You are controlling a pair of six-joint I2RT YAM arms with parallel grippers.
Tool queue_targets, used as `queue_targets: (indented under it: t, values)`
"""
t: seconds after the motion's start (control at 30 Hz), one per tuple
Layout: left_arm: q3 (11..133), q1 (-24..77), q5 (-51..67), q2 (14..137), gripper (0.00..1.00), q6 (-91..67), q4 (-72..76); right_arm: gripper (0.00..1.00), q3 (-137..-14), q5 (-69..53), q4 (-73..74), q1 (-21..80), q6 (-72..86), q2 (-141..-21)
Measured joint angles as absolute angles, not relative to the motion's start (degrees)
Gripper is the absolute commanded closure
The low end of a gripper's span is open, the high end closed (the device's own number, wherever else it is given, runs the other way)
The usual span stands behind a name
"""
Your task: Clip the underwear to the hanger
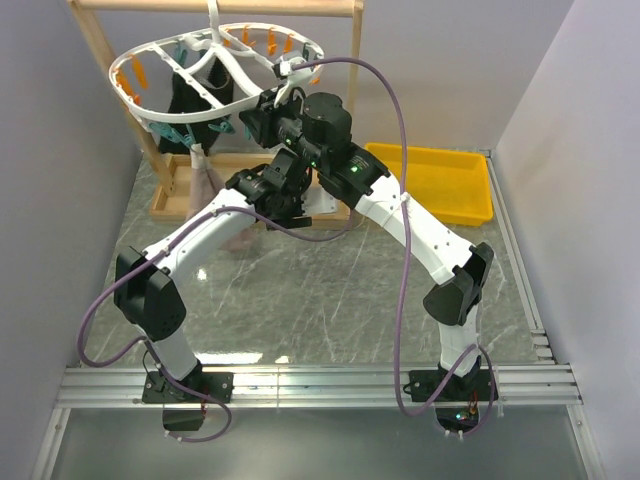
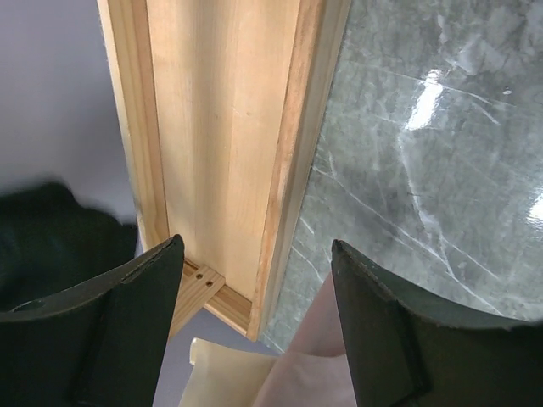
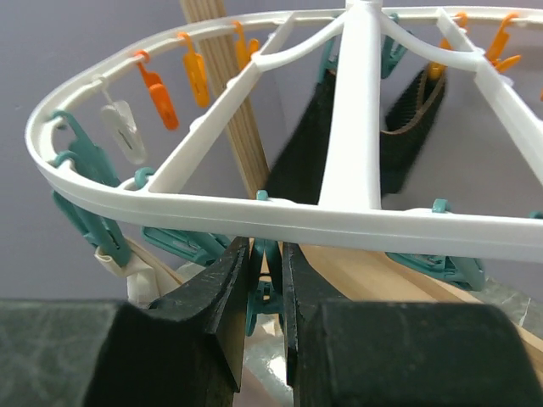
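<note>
The white oval hanger (image 1: pixel 215 42) hangs from the wooden rack; its near rim (image 3: pixel 356 222) crosses the right wrist view. My right gripper (image 1: pixel 262 112) (image 3: pixel 265 254) is just under that rim, shut on a teal clothespin (image 3: pixel 265 284) hanging from it. The pink underwear (image 1: pixel 205 172) hangs at the rack's left side and trails under my left arm. In the left wrist view its pink fabric (image 2: pixel 310 365) and beige waistband (image 2: pixel 225 377) lie low between the fingers. My left gripper (image 1: pixel 268 200) (image 2: pixel 256 246) is wide open over the rack base.
A black garment (image 1: pixel 190 95) (image 3: pixel 297 161) hangs clipped on the hanger. The wooden rack's base (image 2: pixel 221 127) (image 1: pixel 180 200) stands on the marble table. A yellow tray (image 1: pixel 440 180) sits at the back right. Orange and teal pins (image 3: pixel 157 89) dangle round the ring.
</note>
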State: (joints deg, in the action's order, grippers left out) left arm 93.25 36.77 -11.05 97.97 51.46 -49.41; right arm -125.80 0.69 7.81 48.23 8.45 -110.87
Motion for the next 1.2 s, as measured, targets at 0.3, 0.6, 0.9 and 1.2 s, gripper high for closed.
queue_targets:
  t: [0.3,0.6,0.9,1.2]
  values:
    - [93.7,36.8,-14.8,98.1,0.24,51.4,-49.6,1.00,-125.8,0.6,8.0,48.2,8.3,-110.9]
    - [96.2,35.6,-19.0,100.7,0.24,51.4,-50.6,1.00,-125.2,1.1,8.6,48.8,7.7,-110.8]
    - [98.4,32.7,-23.7,103.0,0.23,52.1,-50.8,1.00,-123.7,2.0,7.9,48.8,7.5,-110.8]
    - [101.6,31.4,-26.9,104.9,0.23,52.9,-55.0,1.00,-122.3,2.2,6.7,48.8,7.4,-110.0]
